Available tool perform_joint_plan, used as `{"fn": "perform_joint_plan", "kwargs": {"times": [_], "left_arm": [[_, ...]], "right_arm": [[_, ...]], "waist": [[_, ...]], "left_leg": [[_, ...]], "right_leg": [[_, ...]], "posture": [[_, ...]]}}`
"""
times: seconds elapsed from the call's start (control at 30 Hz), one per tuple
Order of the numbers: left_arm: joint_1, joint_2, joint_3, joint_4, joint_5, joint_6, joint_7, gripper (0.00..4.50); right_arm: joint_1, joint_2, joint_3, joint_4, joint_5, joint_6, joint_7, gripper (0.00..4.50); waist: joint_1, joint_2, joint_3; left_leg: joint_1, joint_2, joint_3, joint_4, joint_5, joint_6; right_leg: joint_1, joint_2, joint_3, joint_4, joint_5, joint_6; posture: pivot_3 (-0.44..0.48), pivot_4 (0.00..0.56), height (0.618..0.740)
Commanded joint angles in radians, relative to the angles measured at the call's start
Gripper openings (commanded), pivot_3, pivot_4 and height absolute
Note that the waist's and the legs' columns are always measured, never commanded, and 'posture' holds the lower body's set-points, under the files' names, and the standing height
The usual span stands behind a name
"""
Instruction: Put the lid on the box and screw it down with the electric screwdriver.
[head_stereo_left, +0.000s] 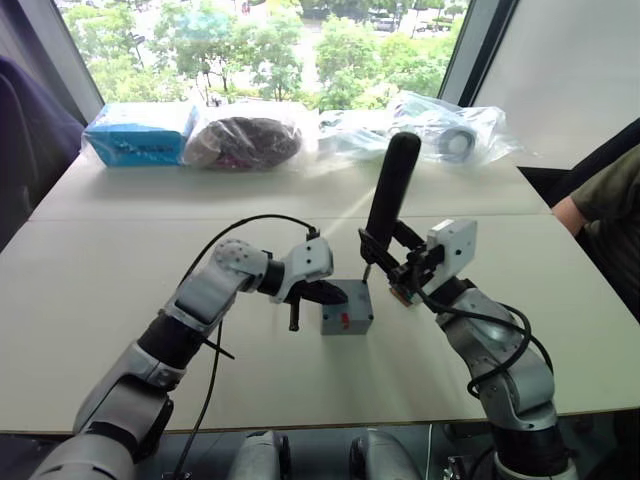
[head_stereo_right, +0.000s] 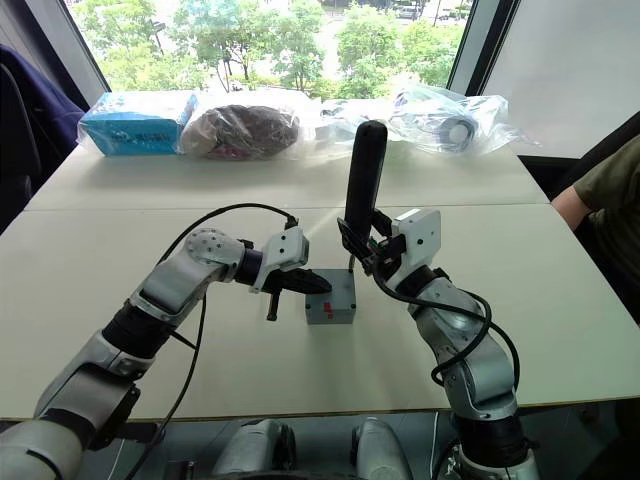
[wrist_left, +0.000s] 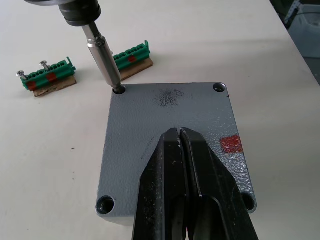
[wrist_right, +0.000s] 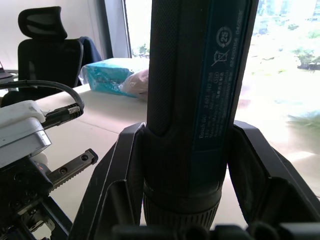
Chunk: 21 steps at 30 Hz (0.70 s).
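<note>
Speckled grey lid (wrist_left: 170, 130) with red mark, dark blue-black electric screwdriver (head_stereo_left: 392, 190), green terminal strips (wrist_left: 132, 54), black claws

Upright electric screwdriver (head_stereo_left: 391, 190) (bit in lid (wrist_left: 170, 125) corner hole)

The electric screwdriver (wrist_right: 200, 100) bears small unreadable label print, a recycling symbol and a crossed-out bin.

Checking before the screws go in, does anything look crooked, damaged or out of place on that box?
Nothing stands out. The lid sits square and flush on the box; the left claw, shut, rests on top of it. The electric screwdriver, upright in the right claw, has its bit in a corner hole. The lid's dark speckled patch looks cosmetic.
</note>
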Motion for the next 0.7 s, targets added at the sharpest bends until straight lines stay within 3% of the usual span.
{"fn": "perform_joint_plan", "kwargs": {"times": [0.03,0.23,0.7], "left_arm": [[0.031,0.021,-0.051,0.020,0.055,0.016,0.000,0.00],[0.027,0.015,-0.050,0.015,0.061,0.014,-0.002,0.00],[0.024,-0.002,-0.042,0.025,0.056,0.017,0.009,0.00]], "right_arm": [[0.073,-0.005,0.052,0.065,-0.004,0.036,0.036,1.84],[0.072,-0.006,0.053,0.074,-0.012,0.029,0.039,1.84],[0.042,-0.013,0.039,0.059,-0.009,0.035,0.040,1.84]], "waist": [[0.000,-0.001,-0.002],[0.000,-0.002,-0.003],[-0.002,0.000,-0.003]], "left_leg": [[0.001,0.000,0.000,-0.001,0.000,0.000],[0.016,0.000,0.000,-0.010,0.000,-0.001],[0.016,-0.002,-0.001,-0.018,0.000,-0.003]], "right_leg": [[0.000,-0.001,0.000,0.000,0.000,-0.001],[0.012,-0.006,-0.002,-0.002,-0.006,-0.010],[0.011,-0.012,-0.003,-0.007,-0.006,-0.012]], "posture": [[0.000,0.150,0.740],[0.000,0.150,0.740],[0.000,0.150,0.740]]}}
